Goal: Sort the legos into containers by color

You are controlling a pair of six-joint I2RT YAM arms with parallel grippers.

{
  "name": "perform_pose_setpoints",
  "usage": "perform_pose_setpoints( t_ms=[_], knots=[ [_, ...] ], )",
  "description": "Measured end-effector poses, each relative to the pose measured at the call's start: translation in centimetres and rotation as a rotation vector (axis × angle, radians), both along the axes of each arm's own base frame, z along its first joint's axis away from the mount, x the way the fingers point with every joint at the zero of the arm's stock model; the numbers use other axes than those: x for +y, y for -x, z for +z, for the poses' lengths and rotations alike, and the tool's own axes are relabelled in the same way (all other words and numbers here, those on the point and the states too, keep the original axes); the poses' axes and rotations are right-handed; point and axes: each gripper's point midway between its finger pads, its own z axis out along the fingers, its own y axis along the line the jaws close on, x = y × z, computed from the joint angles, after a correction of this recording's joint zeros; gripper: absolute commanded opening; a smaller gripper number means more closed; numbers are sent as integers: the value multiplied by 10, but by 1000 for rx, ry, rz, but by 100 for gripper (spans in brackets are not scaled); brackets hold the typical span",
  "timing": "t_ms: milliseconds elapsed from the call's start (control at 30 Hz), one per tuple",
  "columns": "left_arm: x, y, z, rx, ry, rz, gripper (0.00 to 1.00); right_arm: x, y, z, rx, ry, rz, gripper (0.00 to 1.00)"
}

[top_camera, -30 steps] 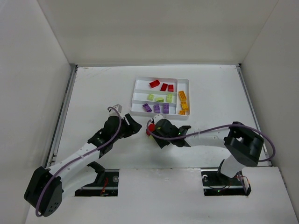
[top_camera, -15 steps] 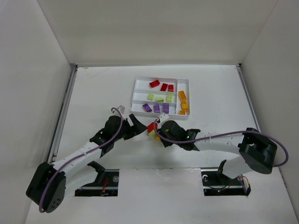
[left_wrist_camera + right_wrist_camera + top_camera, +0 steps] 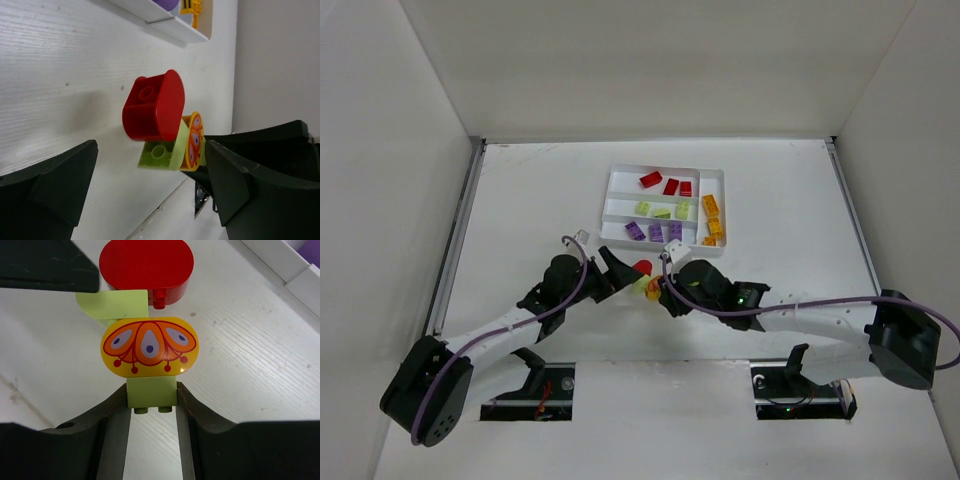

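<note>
- The right gripper [image 3: 151,399] is clamped on a small lime-green plastic brick [image 3: 151,392], the near end of a joined stack.
- Straight ahead of its fingertips sit a yellow oval printed brick [image 3: 150,347], then a red oval brick [image 3: 146,264]. The stack's long axis runs along the fingers.
- The left gripper [image 3: 151,147] stands wide open, its jaws flanking the red end without touching it.
- The white plastic compartment tray [image 3: 610,215] lies ahead and to the right of the right gripper.

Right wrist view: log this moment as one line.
left gripper: open, clear of red piece | right gripper: shut on lime brick | cluster: red piece, lime brick, yellow oval together, outside tray
</note>
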Motion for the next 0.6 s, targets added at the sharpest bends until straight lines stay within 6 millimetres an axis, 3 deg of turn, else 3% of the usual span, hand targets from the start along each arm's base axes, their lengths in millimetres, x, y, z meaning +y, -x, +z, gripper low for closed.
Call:
perform_pose_setpoints(
  t_ms=[200,600],
  knots=[
    [-10,-1,20,-32,92,-25,84,12,6,11,5,-66,43,42],
    [-15,8,26,13,157,-58,66,24,7,21,-4,-123,67,42]
  ],
)
